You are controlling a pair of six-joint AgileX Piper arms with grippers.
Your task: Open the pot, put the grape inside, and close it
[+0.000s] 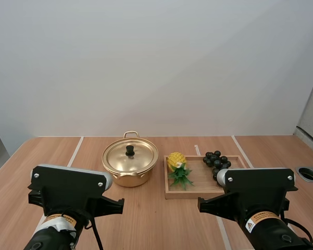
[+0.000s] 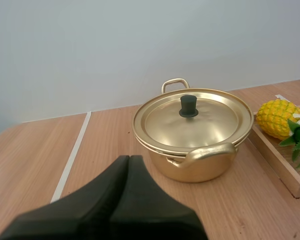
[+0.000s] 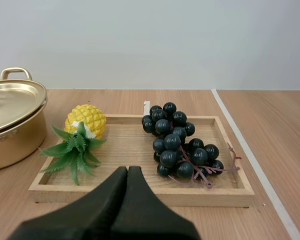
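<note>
The pot is sitting on the desk just to the left of the wooden tray. Its lid is resting flat on the rim, so the opening is not yet begun. The grapes are lying in the right half of the tray, and a toy pineapple is lying in the left half, apart from them. The left fingers are pressing together into one dark wedge, empty, hanging back from the pot and aiming toward it. The right fingers are likewise pressing together on nothing, hanging before the tray's near rim.

The lid is looking like the left arm's job, since the pot is standing on its side. To do it well, the left fingers are going to need to spread first. Then they should be coming down squarely over the small black knob at the lid's centre and straddling it before closing, because the knob is narrow and easy to clip. Lifting straight up should be keeping the pot from dragging along. Bare desk to the pot's left is offering a safe resting spot, knob upward for the later regrasp.
</note>
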